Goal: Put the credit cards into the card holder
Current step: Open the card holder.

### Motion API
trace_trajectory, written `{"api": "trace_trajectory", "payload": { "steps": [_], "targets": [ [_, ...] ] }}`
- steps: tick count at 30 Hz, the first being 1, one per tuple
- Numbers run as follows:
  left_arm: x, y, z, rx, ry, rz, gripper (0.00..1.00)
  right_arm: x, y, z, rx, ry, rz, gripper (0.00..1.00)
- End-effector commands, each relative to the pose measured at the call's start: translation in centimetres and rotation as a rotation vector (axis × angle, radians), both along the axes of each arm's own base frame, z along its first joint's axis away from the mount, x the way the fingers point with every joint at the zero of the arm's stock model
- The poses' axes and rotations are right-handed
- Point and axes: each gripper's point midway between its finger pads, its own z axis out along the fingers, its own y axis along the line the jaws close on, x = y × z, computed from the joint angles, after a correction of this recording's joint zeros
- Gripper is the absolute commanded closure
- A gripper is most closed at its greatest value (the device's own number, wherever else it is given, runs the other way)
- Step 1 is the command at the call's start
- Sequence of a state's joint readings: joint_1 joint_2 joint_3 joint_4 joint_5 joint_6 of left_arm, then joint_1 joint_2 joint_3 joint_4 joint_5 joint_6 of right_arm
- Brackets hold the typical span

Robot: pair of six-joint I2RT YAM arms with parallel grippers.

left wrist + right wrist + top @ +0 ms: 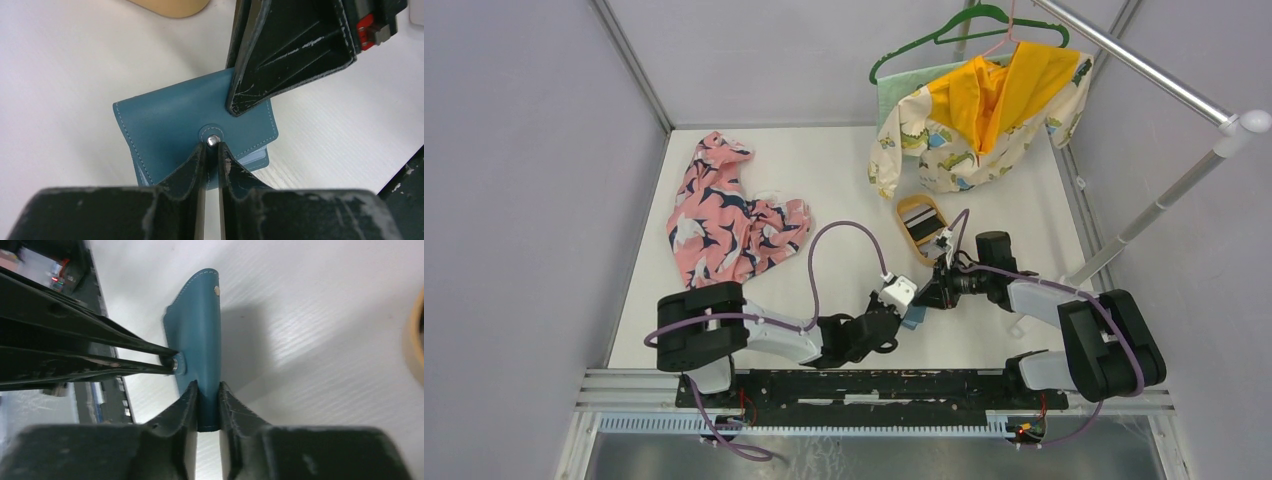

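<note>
Card holder [165, 130] gripped twice: left end effector [212, 147] pinching snap tab [212, 135], right end effector [207, 390] clamping its edge.

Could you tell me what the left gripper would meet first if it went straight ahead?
The blue wallet: the left gripper is shut on its snap. Just behind are the fingers of the right gripper, clamped on the wallet's edge; how far behind is unclear.
</note>
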State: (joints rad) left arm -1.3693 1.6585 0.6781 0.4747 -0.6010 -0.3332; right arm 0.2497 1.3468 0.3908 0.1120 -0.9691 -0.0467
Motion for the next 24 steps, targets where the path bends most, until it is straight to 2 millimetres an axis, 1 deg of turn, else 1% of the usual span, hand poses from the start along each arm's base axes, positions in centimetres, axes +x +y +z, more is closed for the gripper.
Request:
{"api": "trace_trajectory", "payload": {
  "steps": [1, 3, 5, 11, 17, 19, 20, 21, 23, 24],
  "targets": [
    [0.4, -0.9, 2.5, -0.108, -0.071, 0.007, 0.98, 1.5, 0.6, 1.7, 0.025, -0.068, 0.015, 0.91],
    [0.3, -0.4, 2.8, -0.140, -0.073, 0.015, 0.98, 2.2, 0.1, 1.5, -0.008, -0.090, -0.016, 1.00],
    [0.0, -0.2, 3.5, -0.201, -0.067, 0.012, 0.98, 2.8, -0.4, 1.3, -0.033, -0.102, -0.049, 1.00],
    [-1.0, 0.1, 3.8, -0.347, -0.020, -0.002, 0.98, 3.1, -0.8, 1.5, -0.042, -0.122, -0.062, 1.00],
    [-1.5, 0.2, 3.8, -0.367, 0.036, -0.002, 0.98, 2.9, -0.7, 1.8, -0.040, -0.142, -0.035, 1.00],
    [-2.1, 0.6, 4.4, -0.384, 0.052, -0.024, 0.96, 2.8, -0.6, 2.1, -0.032, -0.165, -0.008, 1.00],
    [-2.3, 0.9, 4.7, -0.393, 0.057, -0.030, 0.90, 2.5, -0.5, 2.3, -0.026, -0.177, 0.019, 1.00],
    [-2.4, 1.6, 4.6, -0.385, 0.063, -0.030, 0.80, 2.3, -0.3, 2.8, -0.015, -0.214, 0.068, 1.00],
    [-2.3, 2.8, 4.7, -0.353, 0.072, -0.007, 0.59, 1.2, -0.2, 3.3, -0.023, -0.273, 0.186, 1.00],
    [-2.3, 3.2, 4.9, -0.323, 0.072, 0.001, 0.51, 0.8, -0.1, 3.6, -0.026, -0.318, 0.242, 1.00]
  ]
}}
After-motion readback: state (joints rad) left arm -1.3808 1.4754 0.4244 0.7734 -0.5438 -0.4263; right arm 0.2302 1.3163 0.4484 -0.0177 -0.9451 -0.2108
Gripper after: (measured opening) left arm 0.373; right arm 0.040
